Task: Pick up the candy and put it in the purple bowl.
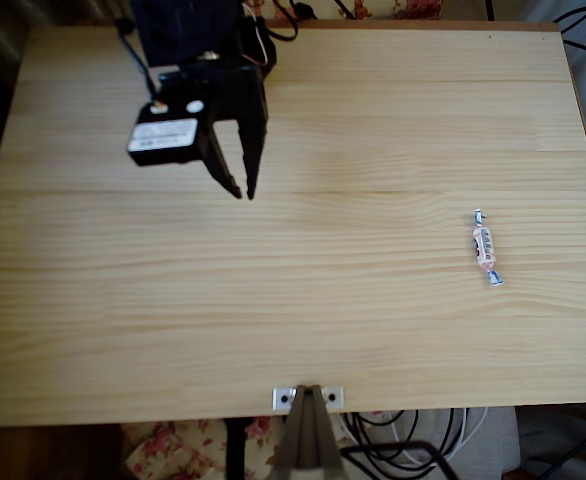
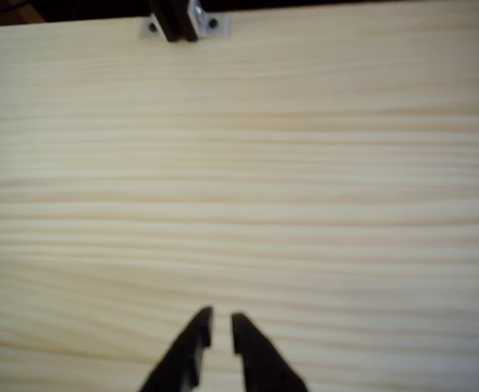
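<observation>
In the overhead view, nearest the bottom edge of the desk (image 1: pixel 303 330), a small metal bracket (image 1: pixel 307 398) is fixed at the middle of that edge with a dark post rising from it. It appears again in the wrist view at the far edge of the wood (image 2: pixel 182 23). Cables and a flowered cloth lie below the desk, off its surface.

Farther in, close to the right edge and about halfway up, lies the candy (image 1: pixel 485 246), a small wrapped sweet with twisted ends, lying roughly parallel to that edge on bare wood. Nothing touches it.

Farthest, near the top-left corner, the black claw (image 1: pixel 241 188) hangs over the desk with its tips pointing toward the bottom edge. Its two fingers are nearly together, a narrow gap between the tips, and it holds nothing. In the wrist view the tips (image 2: pixel 221 325) sit over plain wood grain.

By my reading the task is at its very start: the reach toward the candy is not yet made. The next move calls for swinging across to the right edge, spreading the fingers and turning the wrist to take the sweet across its narrow body. Nothing stands in the way on the wood between. I cannot place the purple bowl from these pictures.
</observation>
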`<state>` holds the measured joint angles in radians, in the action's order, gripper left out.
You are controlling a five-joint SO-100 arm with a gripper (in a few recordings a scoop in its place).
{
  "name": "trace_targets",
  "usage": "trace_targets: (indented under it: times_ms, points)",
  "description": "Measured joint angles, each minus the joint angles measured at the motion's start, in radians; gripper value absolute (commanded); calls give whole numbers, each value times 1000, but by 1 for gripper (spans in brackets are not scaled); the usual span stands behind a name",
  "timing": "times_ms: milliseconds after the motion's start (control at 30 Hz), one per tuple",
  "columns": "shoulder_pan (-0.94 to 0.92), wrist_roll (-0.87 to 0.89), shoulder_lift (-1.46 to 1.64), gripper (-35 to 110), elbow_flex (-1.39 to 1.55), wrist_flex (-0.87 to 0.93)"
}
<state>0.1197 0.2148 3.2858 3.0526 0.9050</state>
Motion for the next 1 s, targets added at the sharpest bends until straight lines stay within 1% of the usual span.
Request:
trace_targets:
  times_ms: [167, 267, 500, 667, 800, 1000]
  points:
    - [-14, -12, 0, 4, 9, 0]
    - [-44, -20, 0, 4, 9, 29]
    - [-115, 84, 0, 4, 9, 69]
    - [-110, 94, 0, 4, 9, 72]
    - [-107, 176, 0, 4, 9, 101]
    - [-104, 91, 0, 3, 9, 101]
